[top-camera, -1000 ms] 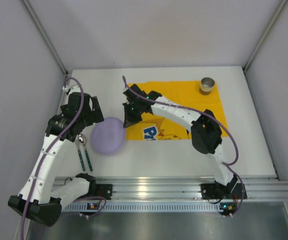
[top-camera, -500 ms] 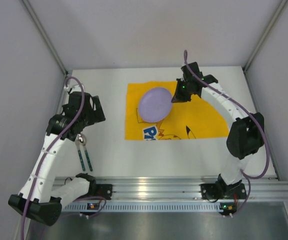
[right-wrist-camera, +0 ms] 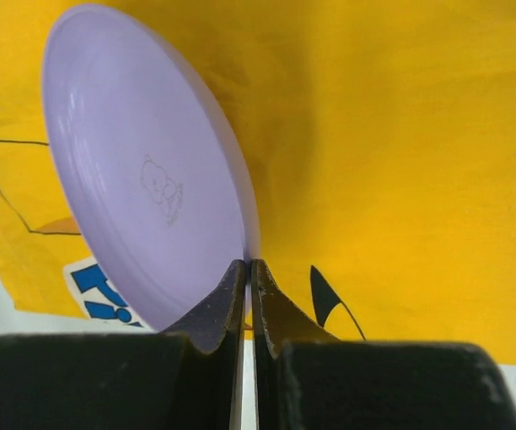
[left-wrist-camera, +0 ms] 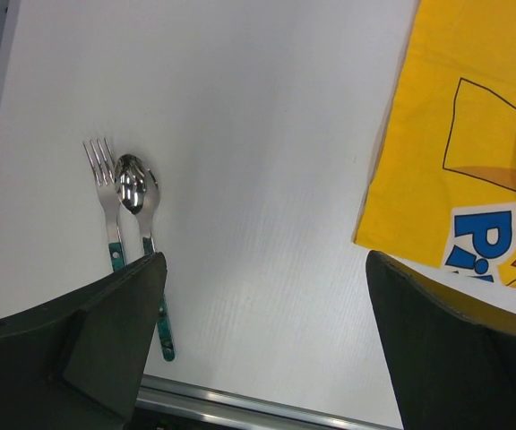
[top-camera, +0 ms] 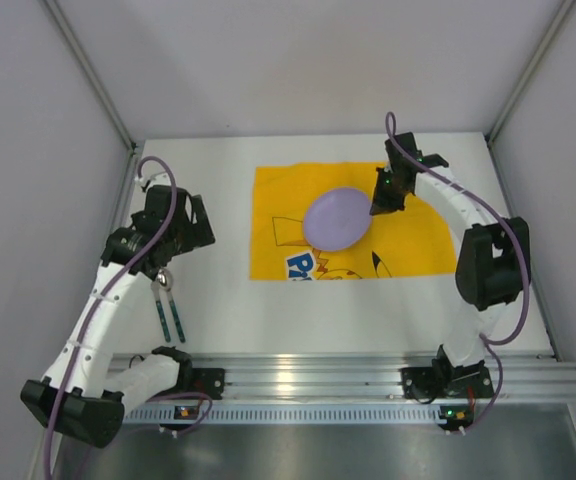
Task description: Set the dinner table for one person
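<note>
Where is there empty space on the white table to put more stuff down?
Bare white tabletop runs between the yellow cartoon cloth and the ribbed silver rail, and between the cloth and the teal-handled fork and spoon. Crowded: the cloth's middle, where the right gripper holds the round lilac plate by its rim.

robot lab test cell — bare grey panel walls (top-camera: 298,60), ribbed aluminium rail (top-camera: 308,374)

I have swung the right arm (top-camera: 488,262) across to the right. The right pincer (top-camera: 377,207) has carried the purple plate (top-camera: 334,220) off the bare counter (top-camera: 298,320) at the yellow cloth's (top-camera: 273,195) left edge to above the cloth's middle.
</note>
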{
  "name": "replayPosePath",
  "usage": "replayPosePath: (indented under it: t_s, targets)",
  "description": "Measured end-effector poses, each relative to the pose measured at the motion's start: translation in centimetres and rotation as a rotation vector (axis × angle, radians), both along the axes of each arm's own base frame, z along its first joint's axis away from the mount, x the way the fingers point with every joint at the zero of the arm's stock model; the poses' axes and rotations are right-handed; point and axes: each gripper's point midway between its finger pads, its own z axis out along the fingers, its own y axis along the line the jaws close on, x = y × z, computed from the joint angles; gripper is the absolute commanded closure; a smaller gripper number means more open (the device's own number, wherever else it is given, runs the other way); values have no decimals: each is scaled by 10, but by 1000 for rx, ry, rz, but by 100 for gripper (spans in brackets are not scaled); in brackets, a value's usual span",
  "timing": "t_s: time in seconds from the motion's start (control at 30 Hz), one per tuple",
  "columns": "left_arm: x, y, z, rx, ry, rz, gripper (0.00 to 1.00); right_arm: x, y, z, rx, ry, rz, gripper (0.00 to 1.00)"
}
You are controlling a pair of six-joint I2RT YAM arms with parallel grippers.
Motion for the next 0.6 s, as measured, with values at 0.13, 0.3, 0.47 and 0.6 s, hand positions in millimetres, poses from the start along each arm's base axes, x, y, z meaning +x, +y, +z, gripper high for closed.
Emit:
replayPosePath:
  t_s: [0.13, 0.3, 0.47, 0.6]
  targets:
    - [-3, 3, -18, 3, 38, 28, 2, 6, -14, -17, -46, 25, -29, 93]
    - [-10, 19, -47, 17, 109, 111, 2, 13, -40, -42, -106, 68, -87, 39]
    - [-21, 36, -87, -6, 221, 189, 3, 15, -53, -47, -123, 81, -110, 26]
    - [-29, 44, -113, -47, 282, 228, 4, 12, -52, -37, -112, 60, -107, 24]
